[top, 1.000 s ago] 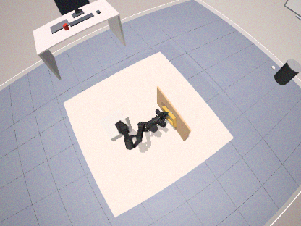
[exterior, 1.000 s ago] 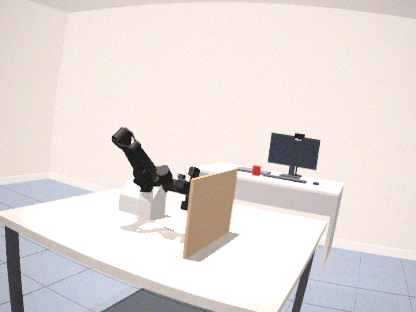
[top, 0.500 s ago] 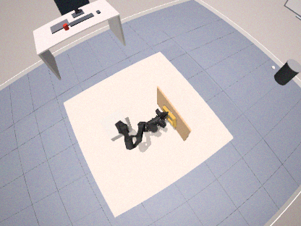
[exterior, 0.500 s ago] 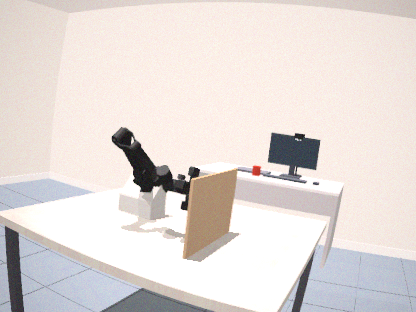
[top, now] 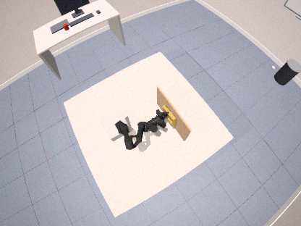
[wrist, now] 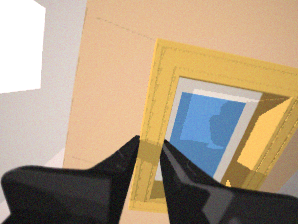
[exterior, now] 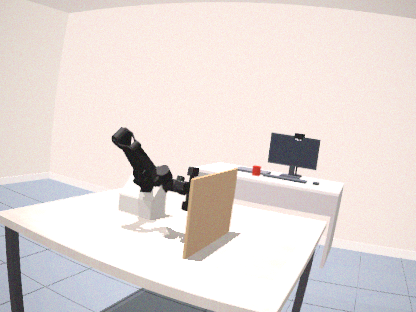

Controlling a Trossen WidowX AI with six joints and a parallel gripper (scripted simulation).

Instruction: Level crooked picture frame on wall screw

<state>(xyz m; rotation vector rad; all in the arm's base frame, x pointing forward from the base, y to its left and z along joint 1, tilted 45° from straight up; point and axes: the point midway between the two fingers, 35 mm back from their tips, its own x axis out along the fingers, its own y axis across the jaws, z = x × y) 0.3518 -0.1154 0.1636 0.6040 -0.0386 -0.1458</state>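
The yellow picture frame [top: 174, 119] [wrist: 215, 59] is on the upright wooden board [top: 183, 130] [exterior: 212, 210] [wrist: 112, 65]. In the wrist view it surrounds a pale mat and a blue picture. My gripper [top: 167, 114] [wrist: 149, 141] is shut on the frame's left side bar, as seen in the wrist view, with one fingertip outside the bar and one inside. In the exterior view the board hides the frame and part of the gripper. The screw and the notched strip are hidden. The frame's exact tilt against the board cannot be told from these slanted views.
The board stands upright on the pale table [top: 108, 181] [exterior: 75, 240], with the arm's base on the other side of the gripper. A desk [top: 45, 36] [exterior: 320, 188] with a monitor, a keyboard and a red cup [top: 66, 27] [exterior: 256, 170] stands well away.
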